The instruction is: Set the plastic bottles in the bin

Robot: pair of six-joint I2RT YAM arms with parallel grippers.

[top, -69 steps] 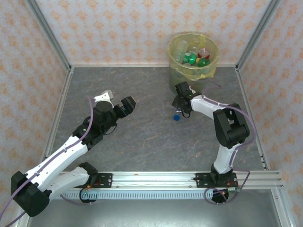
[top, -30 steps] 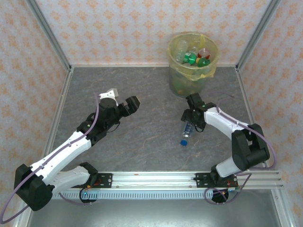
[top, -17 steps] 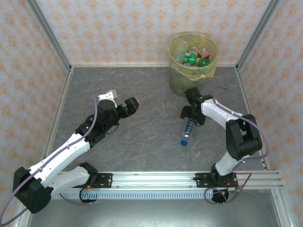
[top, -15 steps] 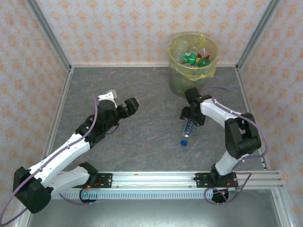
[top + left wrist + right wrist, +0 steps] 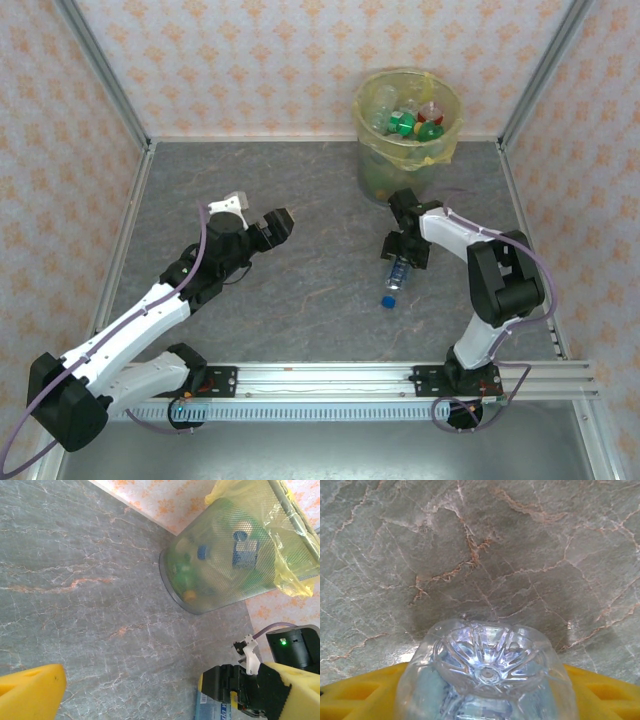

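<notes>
Right tool (image 5: pixel 399 244) has just settled over the last loose bottle (image 5: pixel 396 272), pads alongside its base. Clamped? Can't tell. Left tool (image 5: pixel 255 212) gapes wide, and the bin (image 5: pixel 372 165) sits just beyond the right tool.

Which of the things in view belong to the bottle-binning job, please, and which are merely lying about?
Job: clear bottle with blue cap, lying on the table; bin; bottles already inside it; right gripper, fingers either side of the lying bottle's base.
Just there: open left gripper, holding nothing; metal rail; patterned walls.
</notes>
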